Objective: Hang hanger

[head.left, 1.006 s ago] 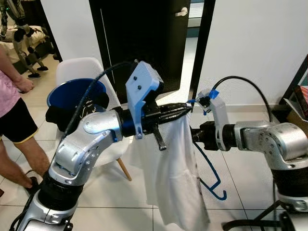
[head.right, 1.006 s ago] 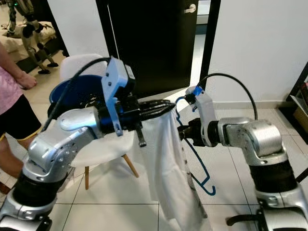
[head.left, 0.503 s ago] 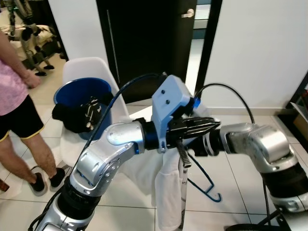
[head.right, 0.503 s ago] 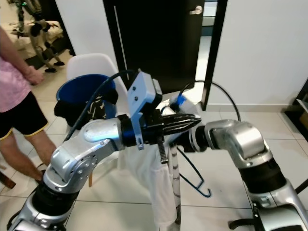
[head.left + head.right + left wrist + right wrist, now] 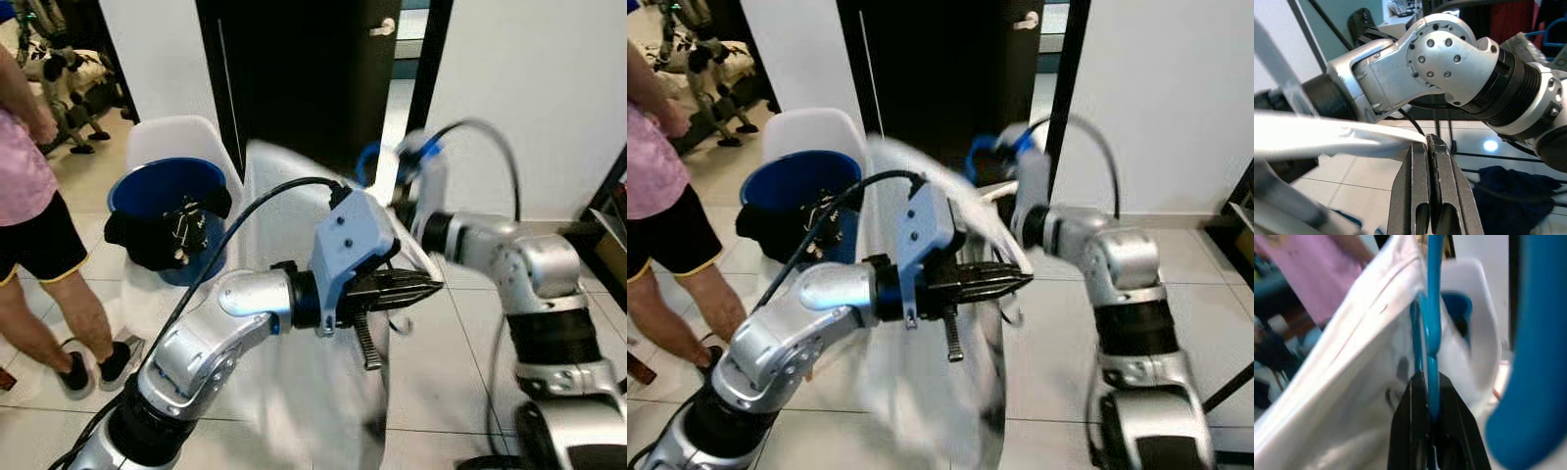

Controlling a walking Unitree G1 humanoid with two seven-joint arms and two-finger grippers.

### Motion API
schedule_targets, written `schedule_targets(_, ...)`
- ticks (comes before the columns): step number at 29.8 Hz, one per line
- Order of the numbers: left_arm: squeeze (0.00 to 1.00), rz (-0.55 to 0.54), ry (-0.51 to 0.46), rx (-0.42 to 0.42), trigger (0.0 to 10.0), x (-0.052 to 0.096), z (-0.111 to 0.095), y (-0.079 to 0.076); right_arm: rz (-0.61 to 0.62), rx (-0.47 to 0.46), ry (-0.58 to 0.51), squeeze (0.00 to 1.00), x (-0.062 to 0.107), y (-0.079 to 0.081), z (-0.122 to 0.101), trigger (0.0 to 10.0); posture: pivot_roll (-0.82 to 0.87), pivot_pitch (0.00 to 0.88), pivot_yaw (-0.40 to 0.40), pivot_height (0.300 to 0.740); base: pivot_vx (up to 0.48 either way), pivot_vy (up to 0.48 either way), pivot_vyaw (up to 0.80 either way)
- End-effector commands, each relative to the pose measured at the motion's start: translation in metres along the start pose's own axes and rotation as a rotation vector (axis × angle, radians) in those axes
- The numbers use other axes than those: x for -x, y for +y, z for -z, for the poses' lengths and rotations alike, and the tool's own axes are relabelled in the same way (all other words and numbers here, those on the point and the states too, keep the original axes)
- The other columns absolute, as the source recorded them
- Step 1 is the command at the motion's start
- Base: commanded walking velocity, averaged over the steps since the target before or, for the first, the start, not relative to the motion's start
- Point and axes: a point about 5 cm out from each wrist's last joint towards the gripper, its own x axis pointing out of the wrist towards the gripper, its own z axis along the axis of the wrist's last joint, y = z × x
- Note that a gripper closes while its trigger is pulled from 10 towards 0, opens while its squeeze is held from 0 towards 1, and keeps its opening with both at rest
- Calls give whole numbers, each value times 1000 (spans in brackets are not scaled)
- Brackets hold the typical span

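Beside the door: the blue hanger (image 5: 1431,308) with the white garment (image 5: 294,323) over it is up in the air in front of the dark door (image 5: 304,69), at about the height of the door's middle, and it looks blurred.
Right gripper: the right gripper (image 5: 1427,382) has its two black fingers closed tightly on the blue wire of the hanger, as the right wrist view shows; in the head views it is on the door side, near the door frame.
Left gripper: the left gripper (image 5: 1428,144) is lower and further from the door, towards the robot; its fingers are pressed together on an edge of the white garment.
Long axis: I judge that the hanger lies tilted, its high end with the right gripper near the door and the cloth falling down from it towards the floor.
Which arm is nearer: the right arm is nearer to the door and carries the hanger, so the hanging move should depend on it.
Hook: the blur hides which way the hook points.
Place to hang: no rail or peg can be made out near the door.
Others: a white chair (image 5: 171,142) with a blue basket (image 5: 162,191) stands to the left of the door, and a person (image 5: 29,196) stands further left.
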Motion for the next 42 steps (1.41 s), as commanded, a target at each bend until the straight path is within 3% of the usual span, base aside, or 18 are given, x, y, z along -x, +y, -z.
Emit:
schedule_targets(1,0,72,28,-6,10000,-4,5,-12,-4,-26,-109,0,1,1,-16,10000,-101,0,5,740,0,0,0)
schedule_targets(9,0,76,118,-33,10000,2,20,-12,-39,-39,-198,0,-2,7,-22,10000,-94,0,6,740,0,0,0)
schedule_targets(10,318,67,136,-29,10000,4,23,-10,-49,-16,-213,0,-2,9,-24,10000,-94,0,7,740,0,0,0)
schedule_targets(11,318,67,136,-29,10000,4,23,-10,-49,-16,-213,0,-2,9,-24,10000,-94,0,7,740,0,0,0)
schedule_targets(12,1000,56,149,-26,10000,7,25,-8,-52,4,-228,0,-2,11,-26,10000,-92,0,7,740,0,0,0)
schedule_targets(23,1000,-33,159,-41,10000,18,23,8,-15,79,-254,0,0,9,-30,10000,-91,0,11,740,0,0,0)
schedule_targets(25,1000,-132,113,-63,10000,21,14,23,0,114,-236,0,0,9,-26,10000,-91,0,12,740,0,0,0)
schedule_targets(27,1000,-132,113,-63,10000,21,14,23,0,114,-236,0,0,9,-26,10000,-91,0,12,740,0,0,0)
schedule_targets(29,1000,-284,-3,-56,10000,21,-6,44,11,136,-213,0,-1,8,-20,10000,-87,0,11,740,0,0,0)
schedule_targets(31,1000,-284,-3,-56,10000,21,-6,44,11,136,-213,0,-1,8,-20,10000,-87,0,11,740,0,0,0)
schedule_targets(32,165,-292,-78,-22,10000,22,-17,47,17,145,-210,0,-1,8,-19,10000,-89,0,14,740,0,0,0)
schedule_targets(33,0,-259,-136,9,10000,24,-25,44,27,154,-212,0,0,6,-18,10000,-90,0,14,740,0,0,0)
schedule_targets(37,0,-78,-174,39,10000,36,-32,24,99,210,-197,0,4,-6,-17,10000,-90,0,14,740,0,0,0)
schedule_targets(42,0,-23,-175,44,10000,47,-35,18,131,226,-194,0,10,-15,-17,10000,-80,0,8,740,0,0,0)
